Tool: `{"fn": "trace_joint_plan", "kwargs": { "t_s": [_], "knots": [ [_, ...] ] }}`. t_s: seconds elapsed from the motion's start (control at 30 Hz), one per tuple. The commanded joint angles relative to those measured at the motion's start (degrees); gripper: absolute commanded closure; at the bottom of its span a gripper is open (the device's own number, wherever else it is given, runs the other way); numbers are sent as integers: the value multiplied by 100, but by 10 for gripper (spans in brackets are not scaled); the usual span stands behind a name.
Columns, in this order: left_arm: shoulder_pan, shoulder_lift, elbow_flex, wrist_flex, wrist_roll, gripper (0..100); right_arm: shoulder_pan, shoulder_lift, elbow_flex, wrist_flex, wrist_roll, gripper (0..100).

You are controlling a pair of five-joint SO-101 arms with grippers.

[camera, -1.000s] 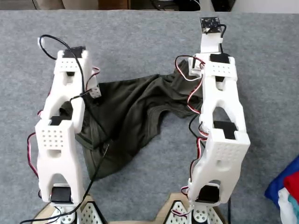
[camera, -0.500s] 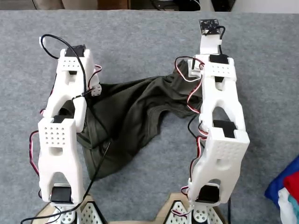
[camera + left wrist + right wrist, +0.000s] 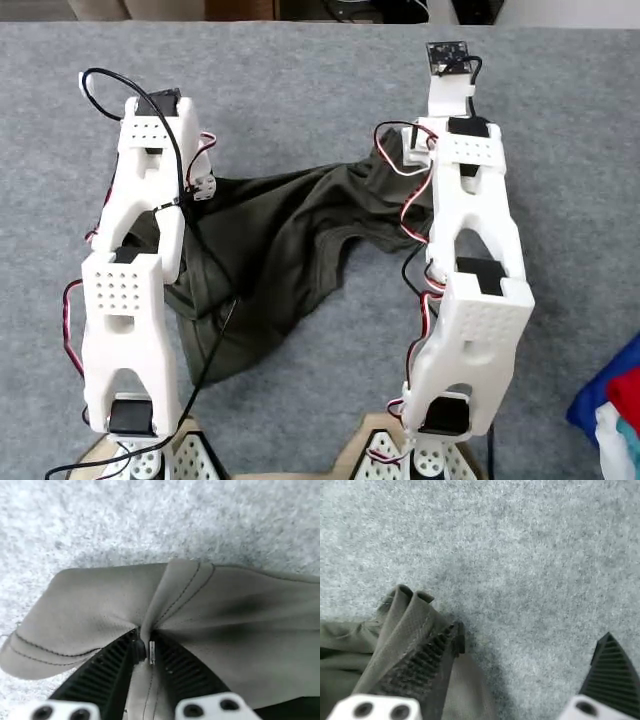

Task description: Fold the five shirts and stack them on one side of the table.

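your grey table carries the dark green shirt, crumpled between both arms. your left gripper is pinched tight on a seamed fold of it. your right gripper is spread wide, one finger against the shirt's bunched edge.

surface: grey felt-like table cover, across the whole frame | top edge, left of centre: brown wooden strip | top edge, centre-right: dark cables | bottom centre: tan wooden base plates
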Motion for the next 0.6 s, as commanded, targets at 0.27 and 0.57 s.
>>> {"fn": "trace_joint_plan", "kwargs": {
  "t_s": [0.27,0.57],
  "knots": [
    [62,-75,-273,70,9,965,75,-40,-215,-105,53,606],
    [26,-75,-273,70,0,896,75,-40,-215,-105,53,606]
  ]
}}
